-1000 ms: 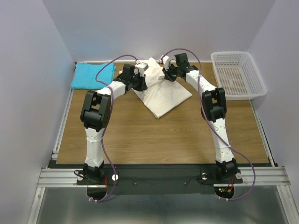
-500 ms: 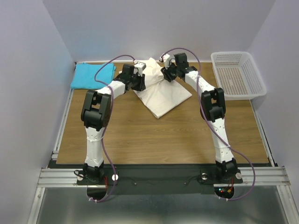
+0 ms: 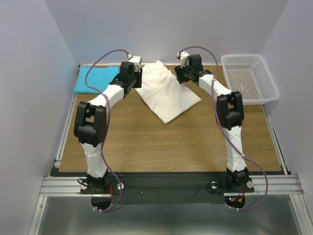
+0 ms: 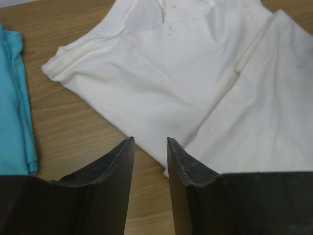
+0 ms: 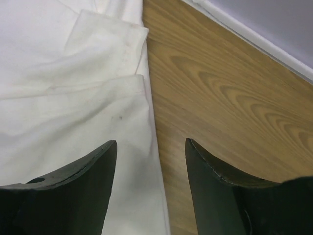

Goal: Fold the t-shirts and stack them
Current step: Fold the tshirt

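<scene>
We had both arms reaching to the far side of the table [image 3: 161,142], one on each side of the cream-white t-shirt [image 3: 168,95].

Left gripper [image 4: 150,142]: fingers apart with a narrow gap and nothing between them. In the left wrist view we saw bare wood and the near corner of the cream cloth through the gap. The tips sat above the surface, and we couldn't tell if they touched anything.

Right gripper [image 5: 150,143]: fingers spread wider, also holding nothing. It straddled the shirt's right edge, with one finger over cloth and the other over bare wood.

The cream-white t-shirt lay flat at the far middle of the table, partly folded and skewed diagonally, with one corner pointing toward the arm bases. The sleeves were tucked in over the body, and the collar was at the far end.

The turquoise-blue t-shirt [image 3: 95,78] lay folded at the far left corner. It was just beside the left arm and apart from the cream one, so the two weren't stacked.

The white mesh basket [image 3: 265,96] sat at the far right, well apart from both shirts.
</scene>
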Robot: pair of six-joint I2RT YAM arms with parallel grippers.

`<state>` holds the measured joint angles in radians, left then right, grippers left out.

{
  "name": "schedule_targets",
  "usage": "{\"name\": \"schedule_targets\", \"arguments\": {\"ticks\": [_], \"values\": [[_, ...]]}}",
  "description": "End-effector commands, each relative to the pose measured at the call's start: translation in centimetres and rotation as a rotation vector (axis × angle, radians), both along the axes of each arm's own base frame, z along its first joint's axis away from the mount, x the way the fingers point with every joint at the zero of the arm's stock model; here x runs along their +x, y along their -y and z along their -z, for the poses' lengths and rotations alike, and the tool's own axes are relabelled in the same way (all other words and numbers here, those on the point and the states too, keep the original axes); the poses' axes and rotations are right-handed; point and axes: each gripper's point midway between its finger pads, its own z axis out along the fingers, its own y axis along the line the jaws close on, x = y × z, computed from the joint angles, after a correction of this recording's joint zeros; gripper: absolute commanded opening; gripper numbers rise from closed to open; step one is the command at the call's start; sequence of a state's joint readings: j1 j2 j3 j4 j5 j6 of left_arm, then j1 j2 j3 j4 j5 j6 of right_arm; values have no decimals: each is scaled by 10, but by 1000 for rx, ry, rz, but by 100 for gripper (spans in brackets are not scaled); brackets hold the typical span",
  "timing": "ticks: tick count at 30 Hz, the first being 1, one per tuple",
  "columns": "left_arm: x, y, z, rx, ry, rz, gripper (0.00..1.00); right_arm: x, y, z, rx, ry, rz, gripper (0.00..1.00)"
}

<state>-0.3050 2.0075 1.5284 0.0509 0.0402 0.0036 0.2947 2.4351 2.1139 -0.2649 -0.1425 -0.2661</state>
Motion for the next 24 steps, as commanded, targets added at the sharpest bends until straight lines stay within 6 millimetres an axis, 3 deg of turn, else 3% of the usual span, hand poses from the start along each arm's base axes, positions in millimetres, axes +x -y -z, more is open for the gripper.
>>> {"name": "schedule_targets", "arguments": {"ticks": [1, 2, 3, 4, 5, 6, 7, 8, 9, 11, 12, 16, 19, 24], "values": [[-32, -1, -68, -161, 94, -22, 44, -16, 23, -79, 144, 67, 55, 64], [-47, 9, -80, -229, 90, 22, 44, -23, 35, -92, 185, 58, 54, 64], [-65, 13, -58, -261, 29, 38, 44, -37, 40, -73, 219, -17, 66, 64], [-78, 19, -52, -344, -22, 24, 44, -46, 45, -67, 237, -57, 67, 65], [-95, 29, -56, -403, -43, 72, 45, -54, 52, -74, 266, -69, 50, 66], [-120, 35, -28, -424, -119, 86, 46, -62, 56, -66, 272, -97, 49, 66], [-132, 42, -22, -459, -146, 94, 47, -69, 59, -62, 273, -116, 50, 66], [-143, 51, -31, -527, -146, 111, 47, -83, 65, -49, 273, -157, 52, 66], [-165, 61, -12, -548, -205, 127, 47, -89, 68, -45, 275, -173, 50, 66], [-181, 77, -16, -607, -206, 162, 47, -105, 71, -27, 271, -223, 51, 66], [-198, 90, -18, -657, -222, 184, 47, -109, 74, -30, 270, -219, 48, 66], [-230, 123, -19, -719, -248, 241, 47, -120, 77, -23, 272, -244, 51, 66], [-243, 136, -11, -758, -284, 244, 47, -121, 78, -19, 286, -261, 64, 66], [-248, 137, 3, -800, -310, 200, 47, -120, 79, -10, 296, -285, 77, 65]]}}
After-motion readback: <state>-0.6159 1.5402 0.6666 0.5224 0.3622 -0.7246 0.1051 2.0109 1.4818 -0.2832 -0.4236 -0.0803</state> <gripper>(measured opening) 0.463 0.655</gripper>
